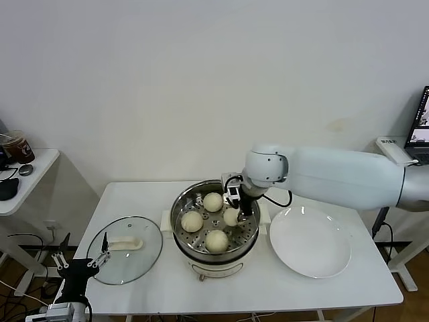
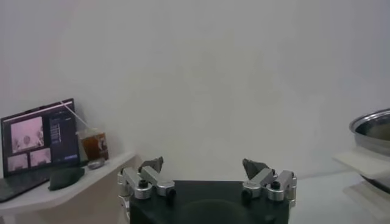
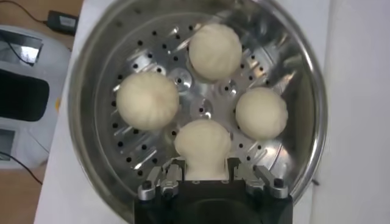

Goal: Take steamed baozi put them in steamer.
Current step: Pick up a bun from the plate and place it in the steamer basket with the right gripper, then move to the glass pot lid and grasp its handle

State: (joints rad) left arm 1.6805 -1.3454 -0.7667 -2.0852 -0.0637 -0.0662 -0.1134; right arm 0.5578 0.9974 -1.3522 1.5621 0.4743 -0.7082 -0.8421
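Observation:
The steamer (image 1: 178,213) stands mid-table, a shiny steel pot with a perforated tray (image 3: 201,109) on a cream base. Three baozi (image 1: 213,201) (image 1: 192,221) (image 1: 216,240) lie on the tray. My right gripper (image 1: 238,212) reaches into the pot from the right and is shut on the fourth baozi (image 1: 231,217). In the right wrist view my gripper (image 3: 204,173) pinches this bun (image 3: 203,143) between its fingers, low over the tray beside the other three (image 3: 214,52) (image 3: 147,100) (image 3: 261,112). My left gripper (image 1: 80,260) hangs open and empty above the table's left edge.
A flat white plate (image 1: 310,241) lies bare to the right of the steamer. A round glass lid (image 1: 124,249) with a white handle lies to its left. A side desk (image 1: 27,176) with a cup stands far left. The left wrist view shows the steamer's rim (image 2: 372,131).

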